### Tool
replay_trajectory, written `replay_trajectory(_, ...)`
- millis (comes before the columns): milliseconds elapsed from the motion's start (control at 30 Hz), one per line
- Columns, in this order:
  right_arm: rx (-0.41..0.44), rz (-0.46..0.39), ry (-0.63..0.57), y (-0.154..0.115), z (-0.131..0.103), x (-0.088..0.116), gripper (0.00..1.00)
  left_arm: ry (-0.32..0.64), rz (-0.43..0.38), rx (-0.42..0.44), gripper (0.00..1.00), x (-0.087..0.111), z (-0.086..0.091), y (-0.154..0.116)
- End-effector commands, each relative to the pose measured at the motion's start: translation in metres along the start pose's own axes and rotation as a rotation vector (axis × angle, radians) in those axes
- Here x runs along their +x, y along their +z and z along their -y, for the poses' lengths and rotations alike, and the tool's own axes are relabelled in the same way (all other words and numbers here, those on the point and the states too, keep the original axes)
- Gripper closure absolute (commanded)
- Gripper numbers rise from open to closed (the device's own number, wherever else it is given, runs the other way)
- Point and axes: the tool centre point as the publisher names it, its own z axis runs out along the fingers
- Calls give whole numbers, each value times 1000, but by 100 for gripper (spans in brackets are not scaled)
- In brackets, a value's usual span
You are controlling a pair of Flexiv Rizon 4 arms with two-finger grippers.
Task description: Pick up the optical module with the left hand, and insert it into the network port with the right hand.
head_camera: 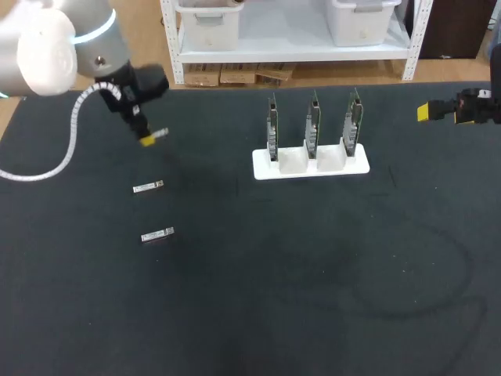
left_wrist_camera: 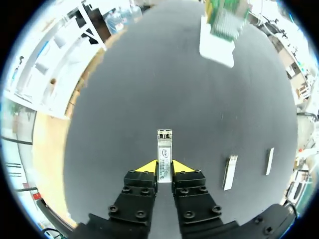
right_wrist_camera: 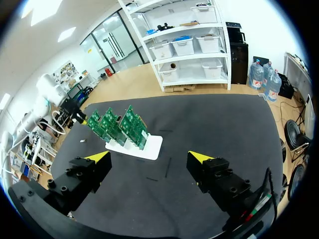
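Optical module (left_wrist_camera: 164,162) in left pincer (left_wrist_camera: 164,168)

White arm (head_camera: 47,47), coiled white cable (head_camera: 73,129), black jaws tipped yellow.

Silver, yellow and green on a black table (head_camera: 313,274).
My left gripper (left_wrist_camera: 164,167) and right gripper (right_wrist_camera: 150,156) are black with bright yellow tips; the module (left_wrist_camera: 164,155) I hold on the left is silver with a white, dark-printed label. The farther spare (head_camera: 148,187) and nearer spare (head_camera: 157,234) are silver too. The far stand (head_camera: 266,168) is white, its three boards (head_camera: 312,125) green. My left arm (head_camera: 47,47) is white and grey with a light-blue ring.
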Motion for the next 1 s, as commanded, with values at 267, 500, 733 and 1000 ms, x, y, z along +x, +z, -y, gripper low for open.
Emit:
replay_trajectory(267,4,1,1,0,-1,0,0,-48,277,-177,100,-32,9,-97)
replay_trajectory(500,4,1,1,0,-1,0,0,-87,404,-149,100,-49,11,-122)
replay_trajectory(733,4,1,1,0,-1,0,0,-138,538,-125,100,-65,13,-135)
replay_trajectory(1000,4,1,1,0,-1,0,0,-149,610,-114,100,-72,15,-141)
